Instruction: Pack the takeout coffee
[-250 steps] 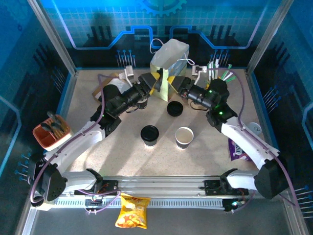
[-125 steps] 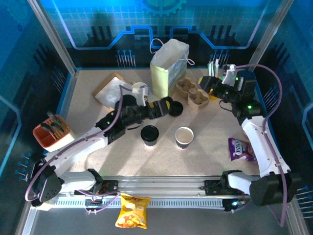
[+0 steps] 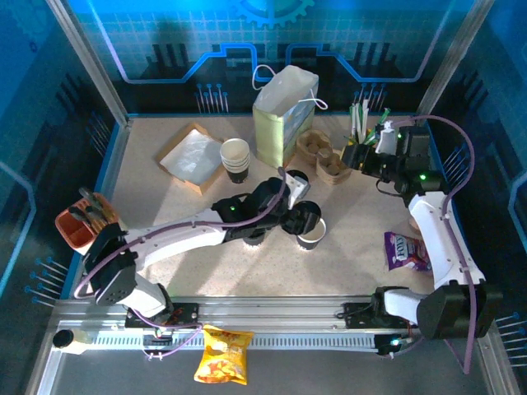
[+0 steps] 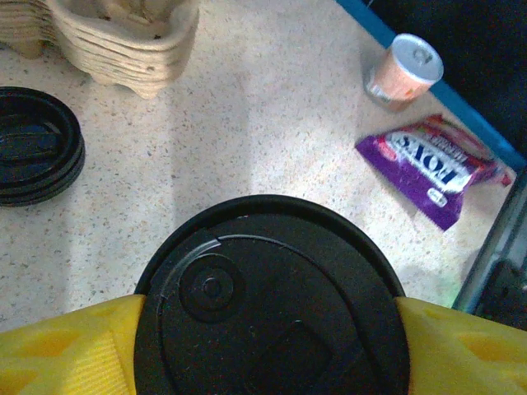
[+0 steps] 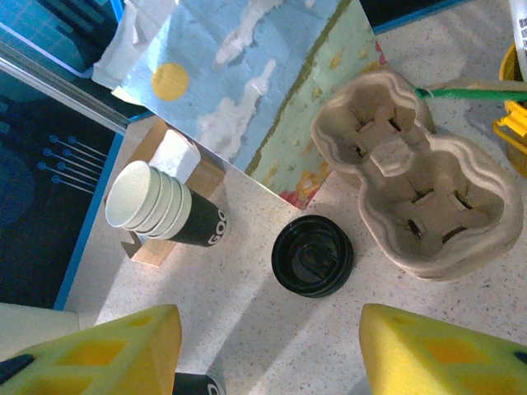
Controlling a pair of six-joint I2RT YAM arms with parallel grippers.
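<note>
Left fingers clenched a black lid just over the lidless cup; the takeout coffee stood half-hidden under that arm; right fingers hung released; a skewed press would likely topple the cup.

We see our yellow fingers spread wide, a stack of black lids just beyond the gap, pulp carriers past the right finger, nested cups past the left.
</note>
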